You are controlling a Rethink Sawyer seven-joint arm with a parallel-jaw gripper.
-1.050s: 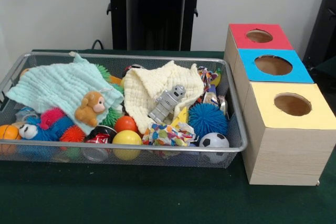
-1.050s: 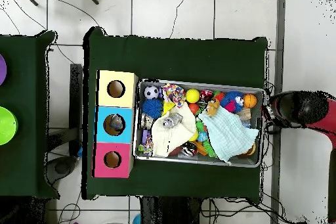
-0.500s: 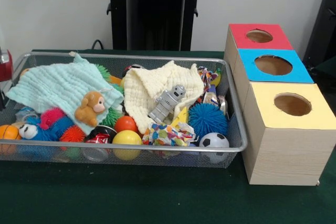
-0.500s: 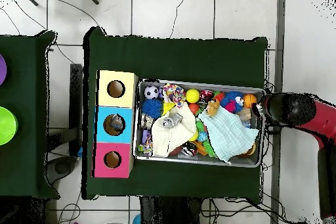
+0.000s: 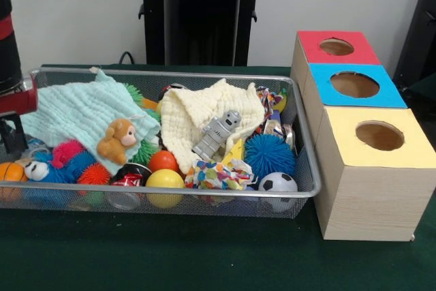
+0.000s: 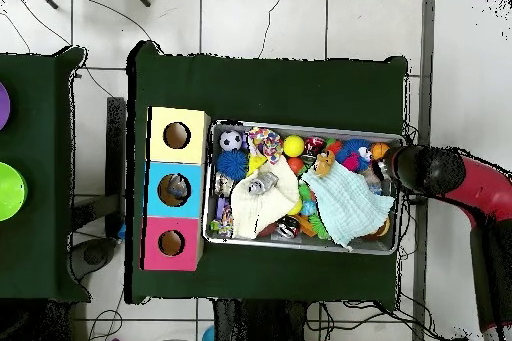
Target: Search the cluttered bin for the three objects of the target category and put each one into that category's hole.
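A wire bin (image 5: 170, 195) (image 6: 300, 125) holds a heap of toys. Among them are a grey robot figure (image 5: 216, 134) (image 6: 257, 186) on a cream cloth (image 5: 194, 110), a brown monkey plush (image 5: 117, 140), a yellow ball (image 5: 164, 180), an orange ball (image 5: 163, 161), a soccer ball (image 5: 277, 183) (image 6: 231, 140) and a blue spiky ball (image 5: 268, 155). A mint cloth (image 5: 82, 110) (image 6: 347, 205) covers the bin's left part. Beside the bin stands a wooden box with a red hole top (image 5: 310, 46), a blue one (image 5: 327, 90) and a yellow one (image 5: 344, 144). My gripper (image 5: 12, 138) (image 6: 392, 169) hangs over the bin's end farthest from the box, near the mint cloth.
A small orange ball (image 5: 9, 172), pink and blue spiky balls (image 5: 75, 158) and a crumpled patterned cloth (image 5: 216, 174) crowd the bin's front. In the overhead view a second green table with a lime disc (image 6: 8, 189) stands past the box.
My arm has swung in from outside the bin's end until its tip is over the rim. The toys have not moved.
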